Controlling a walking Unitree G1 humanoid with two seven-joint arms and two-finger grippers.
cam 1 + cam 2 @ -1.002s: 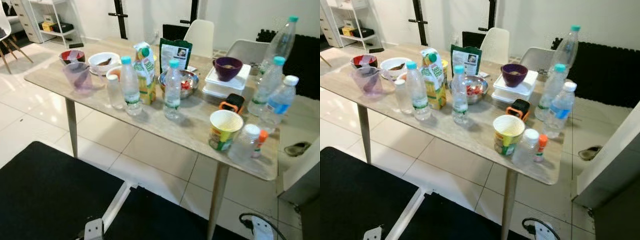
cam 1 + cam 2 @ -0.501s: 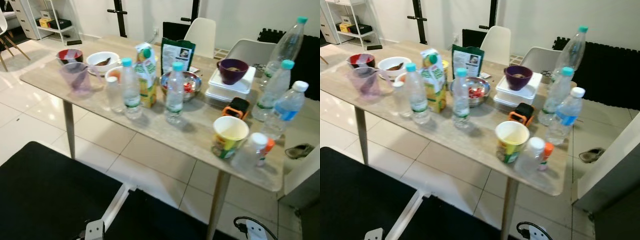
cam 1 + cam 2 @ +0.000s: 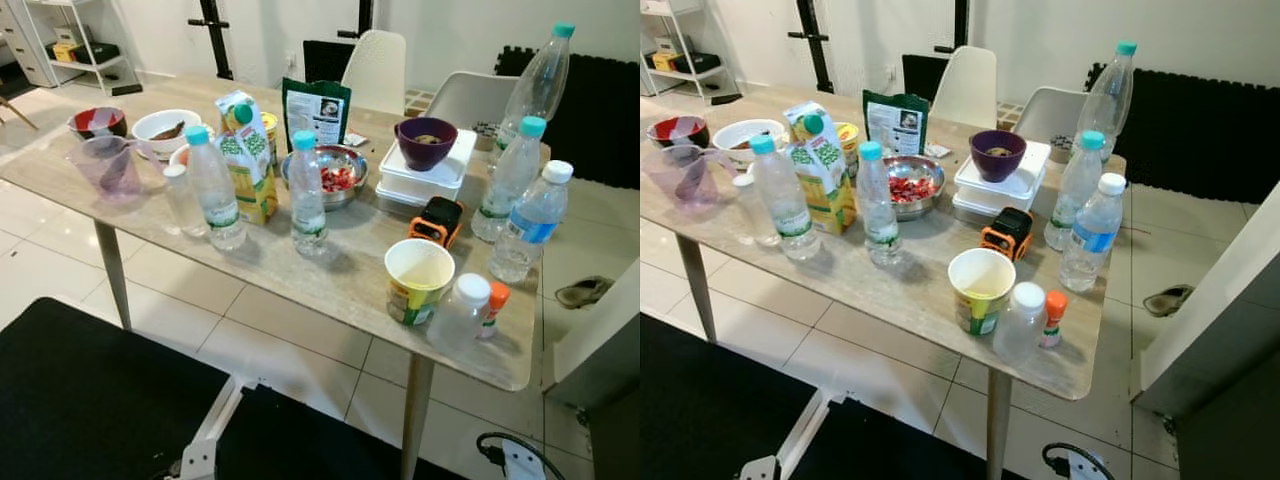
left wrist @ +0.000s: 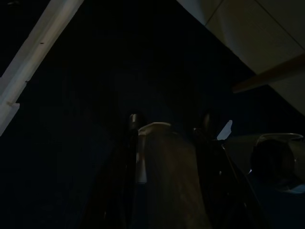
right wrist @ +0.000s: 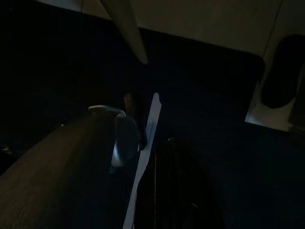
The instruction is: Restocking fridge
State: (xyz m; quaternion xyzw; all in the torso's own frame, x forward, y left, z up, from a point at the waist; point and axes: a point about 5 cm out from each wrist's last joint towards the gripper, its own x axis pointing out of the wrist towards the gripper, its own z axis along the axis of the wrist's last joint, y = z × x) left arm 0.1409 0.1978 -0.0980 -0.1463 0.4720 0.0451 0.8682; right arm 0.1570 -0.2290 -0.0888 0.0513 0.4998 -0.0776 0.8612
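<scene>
A long wood-look table (image 3: 345,290) stands before me, crowded with food and drink. Two water bottles (image 3: 215,195) (image 3: 307,195) stand by a green and yellow juice carton (image 3: 248,160) and a metal bowl of red food (image 3: 335,178). At the right end are three more bottles (image 3: 530,220), a yellow paper cup (image 3: 418,280) and a small white-capped jar (image 3: 458,312). A purple bowl (image 3: 425,142) rests on white boxes. In the dark wrist views, my left gripper (image 4: 169,121) and right gripper (image 5: 147,124) hang low over a black mat.
A purple jug (image 3: 108,165), a white bowl (image 3: 165,128) and a red bowl (image 3: 95,122) sit at the table's left end. White chairs (image 3: 375,65) stand behind it. A black mat (image 3: 90,400) lies at my feet, a power strip (image 3: 520,460) and a sandal (image 3: 585,292) at right.
The whole picture has shifted, so the camera has moved and the table sits a little differently in frame. Nothing on the table has moved.
</scene>
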